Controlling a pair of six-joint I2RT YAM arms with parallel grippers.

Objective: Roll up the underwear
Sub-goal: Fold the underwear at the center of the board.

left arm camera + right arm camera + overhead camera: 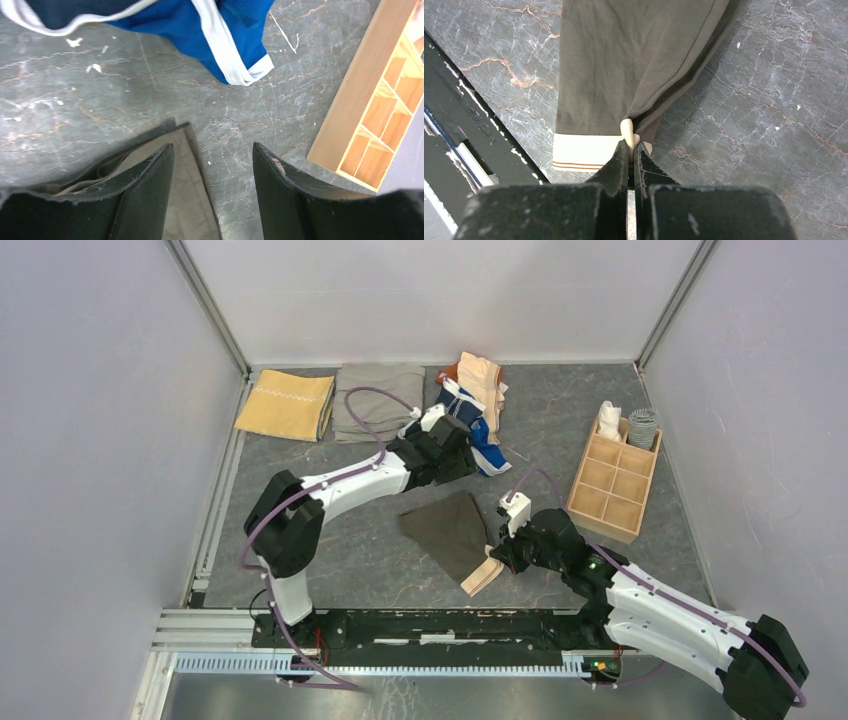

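Grey marbled table [560, 430], with a wooden divider box [612, 483] at the right. At the far side a heap of other pieces: navy and bright blue briefs [482, 440] and a peach piece [483, 375] behind them. No concern with these for now.

In the middle, between the two arms: the grey-brown briefs [450, 530], spread mostly flat, with the tan waistband [483, 576] at the near right end. Not yet rolled, by the look of it. Seems to be the very start of the roll, or the last straightening before it.

Right gripper [629, 145]: closed tight on a small fold of that waistband, pinched up from the table. Left gripper [212, 152]: jaws apart, nothing between them, low over the far corner of the same briefs, with the white-trimmed blue hem [235, 70] near ahead.

To do the step well:
- Hold the pinch on the waistband firm but low, so as not to lift the whole cloth.
- Bring the left jaws down on the far edge of the grey-brown cloth only — not on the blue hem close by.
- Pull lightly apart to take out the creases.
- Then turn the waistband over toward the far end in small, even turns, both side edges kept level.

Main risk, as a judgement: soft cloth slipping or bunching on one side — and so a crooked, loose roll.
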